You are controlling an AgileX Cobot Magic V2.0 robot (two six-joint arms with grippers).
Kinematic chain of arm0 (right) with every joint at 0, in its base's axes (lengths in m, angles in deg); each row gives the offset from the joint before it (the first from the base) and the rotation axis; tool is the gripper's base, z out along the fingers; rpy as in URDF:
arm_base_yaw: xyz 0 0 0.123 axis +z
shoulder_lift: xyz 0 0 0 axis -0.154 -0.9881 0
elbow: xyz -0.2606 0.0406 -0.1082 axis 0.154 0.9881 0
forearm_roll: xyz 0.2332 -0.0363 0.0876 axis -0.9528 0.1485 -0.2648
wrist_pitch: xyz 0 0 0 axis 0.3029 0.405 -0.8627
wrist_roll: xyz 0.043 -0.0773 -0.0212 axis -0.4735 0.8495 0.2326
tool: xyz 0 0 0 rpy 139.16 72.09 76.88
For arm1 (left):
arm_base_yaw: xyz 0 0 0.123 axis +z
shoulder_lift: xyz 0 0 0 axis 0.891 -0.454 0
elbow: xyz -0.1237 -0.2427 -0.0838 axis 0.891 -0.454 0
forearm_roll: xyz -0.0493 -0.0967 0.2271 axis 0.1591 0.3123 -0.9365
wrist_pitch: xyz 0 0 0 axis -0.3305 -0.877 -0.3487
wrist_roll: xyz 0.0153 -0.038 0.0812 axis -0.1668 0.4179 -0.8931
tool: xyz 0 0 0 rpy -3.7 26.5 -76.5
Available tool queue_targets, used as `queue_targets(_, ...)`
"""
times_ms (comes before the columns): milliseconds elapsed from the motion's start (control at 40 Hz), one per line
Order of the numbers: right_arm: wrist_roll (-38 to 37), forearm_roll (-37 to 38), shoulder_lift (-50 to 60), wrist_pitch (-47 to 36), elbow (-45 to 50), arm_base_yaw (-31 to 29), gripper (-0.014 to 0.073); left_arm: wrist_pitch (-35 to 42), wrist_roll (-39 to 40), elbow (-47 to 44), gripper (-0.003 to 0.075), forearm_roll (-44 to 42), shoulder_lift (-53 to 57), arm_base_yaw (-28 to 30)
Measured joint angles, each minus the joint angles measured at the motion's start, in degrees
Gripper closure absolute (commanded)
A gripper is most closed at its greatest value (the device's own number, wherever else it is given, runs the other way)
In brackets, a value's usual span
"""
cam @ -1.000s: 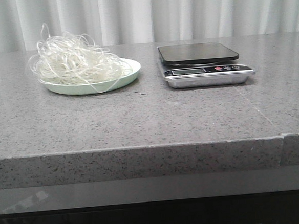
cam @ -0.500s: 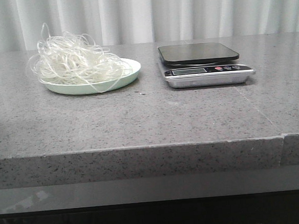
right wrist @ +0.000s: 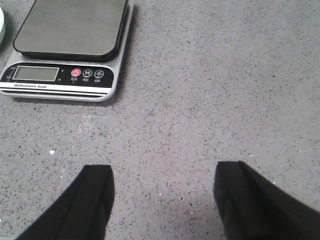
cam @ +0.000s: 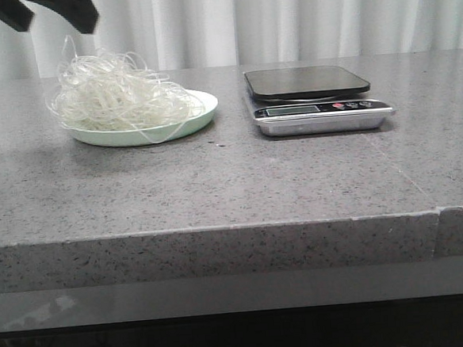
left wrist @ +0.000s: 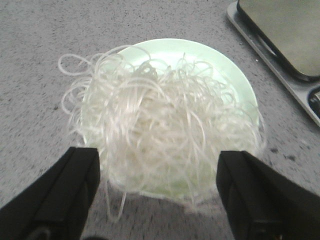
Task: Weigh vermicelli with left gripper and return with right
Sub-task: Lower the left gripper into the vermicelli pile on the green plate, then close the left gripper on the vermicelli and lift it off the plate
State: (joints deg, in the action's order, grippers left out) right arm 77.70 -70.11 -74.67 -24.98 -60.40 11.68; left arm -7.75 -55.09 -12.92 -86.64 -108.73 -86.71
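Note:
The vermicelli [cam: 115, 94], a fluffy tangle of whitish strands, lies on a pale green plate [cam: 199, 112] at the table's left. My left gripper [cam: 49, 15] is open and empty, hanging above the tangle's left side at the top edge of the front view. In the left wrist view its fingers stand wide apart, on either side of the vermicelli [left wrist: 165, 125] and above it. The kitchen scale [cam: 313, 96] with a dark platform sits to the right of the plate. My right gripper [right wrist: 162, 187] is open and empty over bare table, near the scale [right wrist: 70, 45]; it is out of the front view.
The grey speckled table [cam: 232, 181] has a front edge close to the camera. A white curtain hangs behind the table. The scale's display and buttons [right wrist: 85, 73] face the front.
My left gripper has come into the front view at the top left, above the vermicelli. Plate, vermicelli and scale have not moved.

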Motion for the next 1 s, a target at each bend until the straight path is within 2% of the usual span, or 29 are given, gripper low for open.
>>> queue_targets(250, 0.0, 0.0, 0.0, 0.0, 0.0, 0.0, 0.0046, 0.4, 0.0, 7.3, 0.0155, -0.2, -10.6, 0.0)
queue_targets(500, 0.0, 0.0, 0.0, 0.0, 0.0, 0.0, 0.0046, 1.4, -0.1, 8.6, 0.0166, -0.5, -15.1, 0.0)
queue_targets(550, 0.0, 0.0, 0.0, 0.0, 0.0, 0.0, 0.0046, 1.4, -0.1, 8.7, 0.0198, -0.6, -15.5, 0.0)
queue_targets(775, 0.0, 0.0, 0.0, 0.0, 0.0, 0.0, 0.0046, 1.5, -0.1, 8.9, 0.0468, -0.7, -15.9, 0.0)
queue_targets(925, 0.0, 0.0, 0.0, 0.0, 0.0, 0.0, 0.0046, 1.5, -0.1, 9.0, 0.0565, -0.7, -15.9, 0.0)
queue_targets(1000, 0.0, 0.0, 0.0, 0.0, 0.0, 0.0, 0.0046, 1.5, -0.1, 9.0, 0.0566, -0.7, -15.9, 0.0)
